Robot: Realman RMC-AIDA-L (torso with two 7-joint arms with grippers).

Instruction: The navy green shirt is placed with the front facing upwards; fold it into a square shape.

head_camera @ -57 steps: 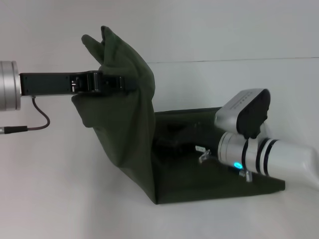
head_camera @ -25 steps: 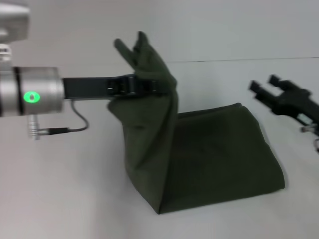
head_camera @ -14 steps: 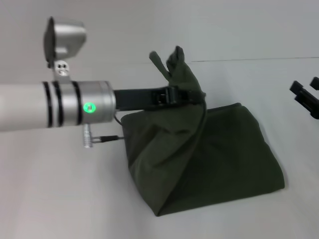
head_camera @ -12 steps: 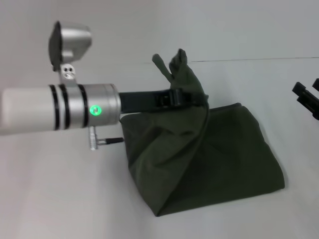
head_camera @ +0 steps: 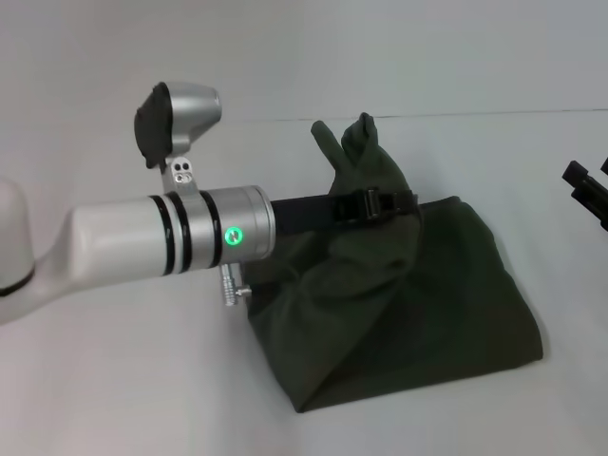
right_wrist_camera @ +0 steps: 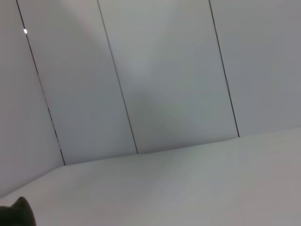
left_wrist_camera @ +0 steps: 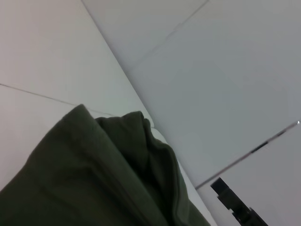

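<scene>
One navy green shirt (head_camera: pixel 418 304), partly folded, lies on the white table (head_camera: pixel 114 399) at centre right of the head view. One left gripper (head_camera: pixel 394 204) is clamped on a raised fold. The right gripper (head_camera: pixel 591 190), at the right edge, appears spread.

Shirt (head_camera: pixel 418 285) plain dark olive-green, no print showing. Left gripper (head_camera: pixel 380 204) black; left arm (head_camera: pixel 142 252) white-silver, black bands, green light. Table (head_camera: pixel 114 380) pale grey-white. Right gripper (head_camera: pixel 589 185) black, 3 o'clock edge.
</scene>
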